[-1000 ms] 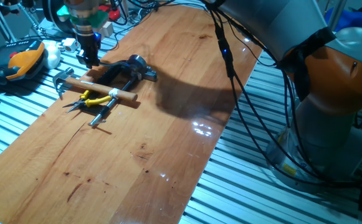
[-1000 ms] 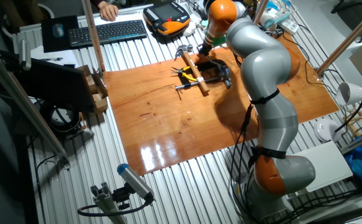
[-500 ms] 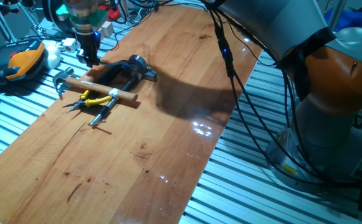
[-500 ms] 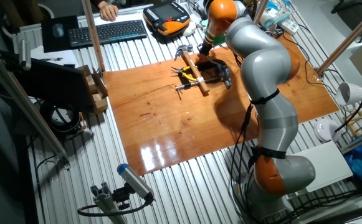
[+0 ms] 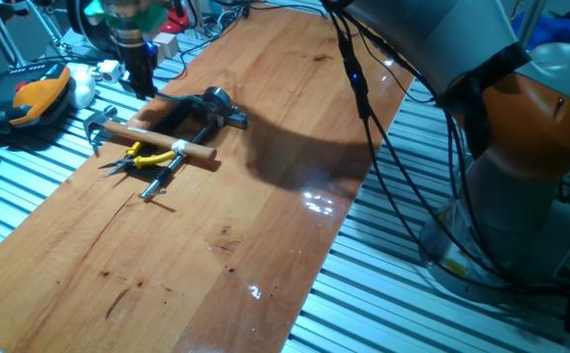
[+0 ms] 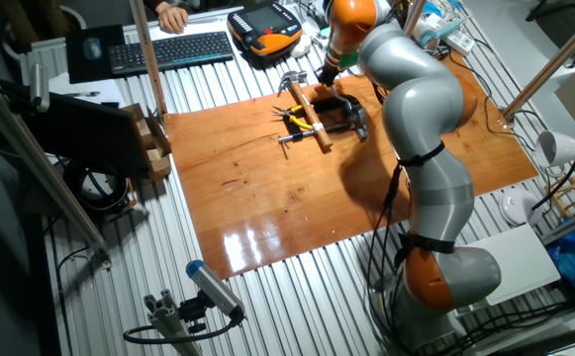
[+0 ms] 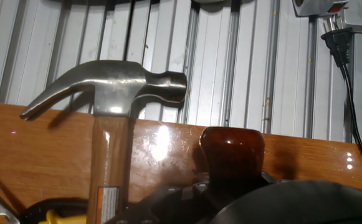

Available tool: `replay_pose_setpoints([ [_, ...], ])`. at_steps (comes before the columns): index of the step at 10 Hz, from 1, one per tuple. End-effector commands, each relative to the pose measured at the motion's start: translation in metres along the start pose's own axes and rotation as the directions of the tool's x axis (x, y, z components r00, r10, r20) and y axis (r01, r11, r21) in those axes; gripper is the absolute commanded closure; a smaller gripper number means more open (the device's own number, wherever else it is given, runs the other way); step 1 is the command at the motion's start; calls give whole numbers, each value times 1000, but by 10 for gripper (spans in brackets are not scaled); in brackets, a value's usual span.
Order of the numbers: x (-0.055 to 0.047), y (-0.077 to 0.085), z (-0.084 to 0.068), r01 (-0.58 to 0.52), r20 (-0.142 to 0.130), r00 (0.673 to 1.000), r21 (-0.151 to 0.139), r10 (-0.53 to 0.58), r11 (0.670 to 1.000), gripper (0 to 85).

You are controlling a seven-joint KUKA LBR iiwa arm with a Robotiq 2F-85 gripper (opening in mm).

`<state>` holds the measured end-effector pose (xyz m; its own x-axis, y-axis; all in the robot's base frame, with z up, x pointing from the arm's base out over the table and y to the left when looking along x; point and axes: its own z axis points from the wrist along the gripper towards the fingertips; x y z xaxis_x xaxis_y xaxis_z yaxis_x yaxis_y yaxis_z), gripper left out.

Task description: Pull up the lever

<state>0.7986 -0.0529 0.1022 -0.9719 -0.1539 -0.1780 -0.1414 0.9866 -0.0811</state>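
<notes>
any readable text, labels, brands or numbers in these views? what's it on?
No text can be read in any view.
Hammer: a small label on the wooden shaft, print too blurred to read.
Orange handheld pendant: screen and buttons too small to read.
Keyboard: key legends too small to read.
Lever knob: no marking visible.

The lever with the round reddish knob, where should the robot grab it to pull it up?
Probably the knob itself: it is the thick, rounded end of the lever, easier to pinch than the thin rod. Come straight down from above, fingers on either side, since the hammer lies close beside it.
</notes>
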Motion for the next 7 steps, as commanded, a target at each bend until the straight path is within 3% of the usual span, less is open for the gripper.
replay_pose_setpoints([
  [1,0,1,-3,1,-3,1000,1,-1,1000,850],
  [7,3,4,-24,10,-16,1000,-8,-10,1000,850],
])
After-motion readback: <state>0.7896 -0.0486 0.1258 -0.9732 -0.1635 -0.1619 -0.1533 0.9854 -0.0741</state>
